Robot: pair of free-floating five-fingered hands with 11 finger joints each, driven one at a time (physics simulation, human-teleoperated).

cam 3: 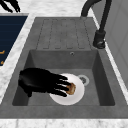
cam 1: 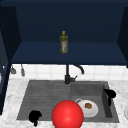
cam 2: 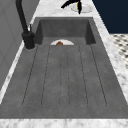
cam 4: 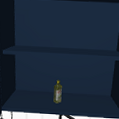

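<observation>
My right hand [cam 1: 110,94] hovers at the right rim of the sink basin, open, with relaxed fingers and nothing held. From the right side, this right hand [cam 3: 37,81] reaches toward a white plate [cam 3: 75,97] on the basin floor that carries a brown piece of food [cam 3: 71,88]. The plate [cam 1: 93,111] and food [cam 1: 88,105] lie to the left of that hand, apart from it. My left hand [cam 1: 35,117] floats at the sink's front left corner, open and holding nothing. It is the hand [cam 3: 10,5] far off in the right side view. A red ball [cam 1: 67,115] sits front and centre.
A black faucet [cam 1: 67,77] stands behind the grey sink with its ribbed draining board [cam 1: 45,95]. An olive-oil bottle [cam 1: 63,42] stands on the dark blue cabinet shelf [cam 4: 30,100]. Another white dish [cam 2: 86,8] rests on the counter right of the sink. Utensils [cam 1: 22,71] hang at the back left.
</observation>
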